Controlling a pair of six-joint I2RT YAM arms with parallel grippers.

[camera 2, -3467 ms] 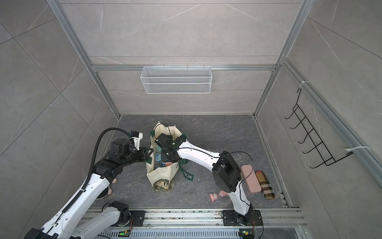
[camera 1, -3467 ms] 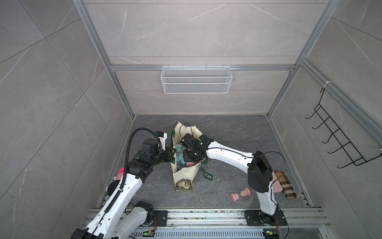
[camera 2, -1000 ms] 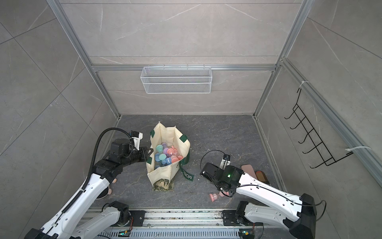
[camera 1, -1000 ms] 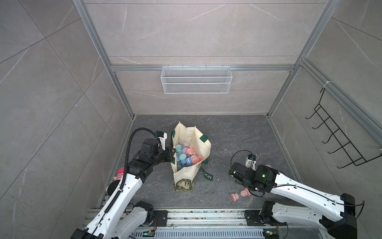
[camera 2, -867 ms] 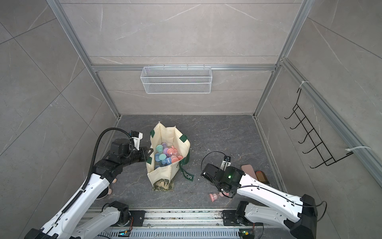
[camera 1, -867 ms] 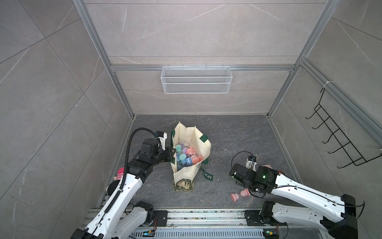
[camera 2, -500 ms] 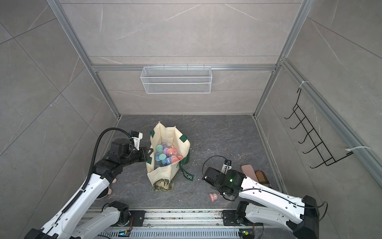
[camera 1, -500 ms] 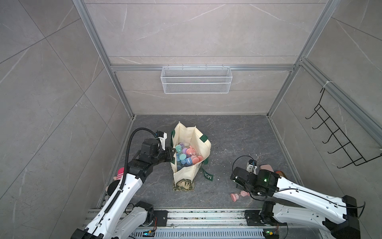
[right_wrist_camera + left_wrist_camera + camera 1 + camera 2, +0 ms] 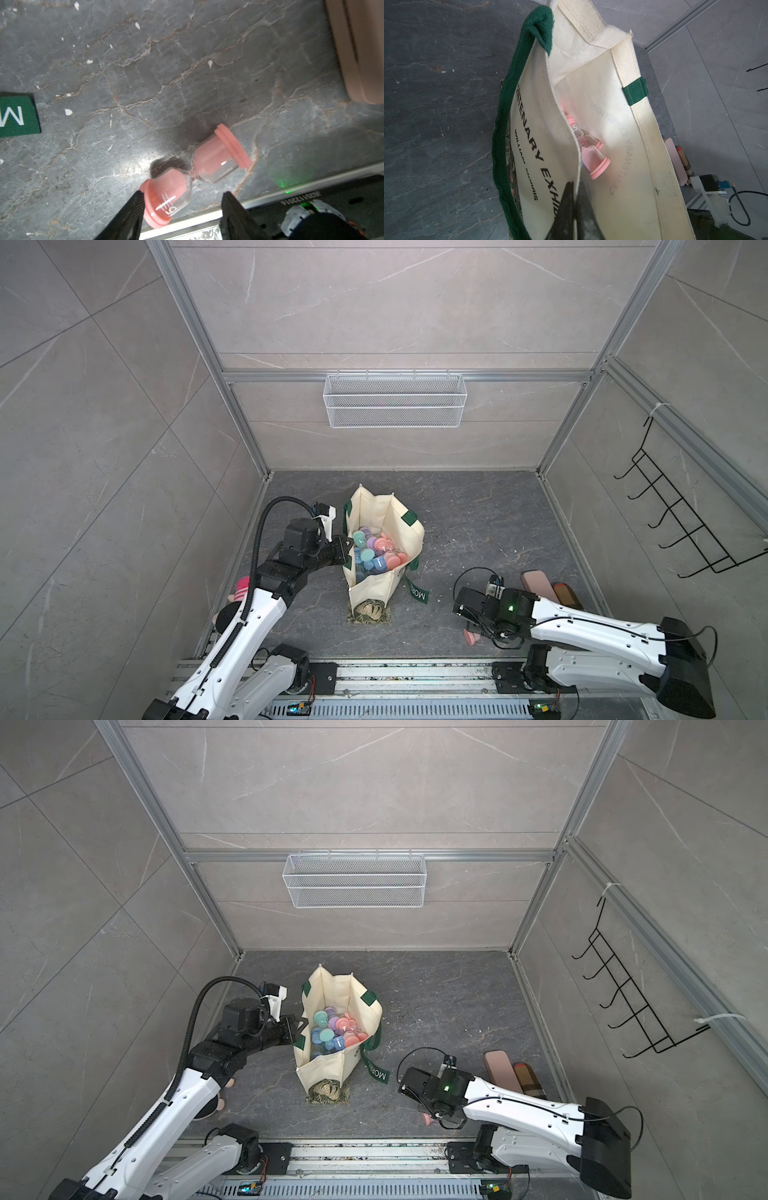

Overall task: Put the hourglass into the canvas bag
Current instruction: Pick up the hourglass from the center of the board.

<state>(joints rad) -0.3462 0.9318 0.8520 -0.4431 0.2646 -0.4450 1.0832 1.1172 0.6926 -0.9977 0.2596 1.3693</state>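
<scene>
The hourglass lies on its side on the counter, close to the front edge and just beside the metal rail there, well apart from the canvas bag. The right hand hangs over it with its jaws apart. They straddle only the nearer pink end cap, not the narrow waist; one jaw looks to be at the cap's rim and the other stands clear. The left hand is closed on the bag's near rim, holding the mouth open (the bag is already heaped with other hourglasses).

The risks, as I judge them: closing on that rounded end could squirt the hourglass sideways or roll it against the rail. A grip so far off centre may also let it swing and slip on the way over. With the bag so full, a careless drop could bounce off the pile.
</scene>
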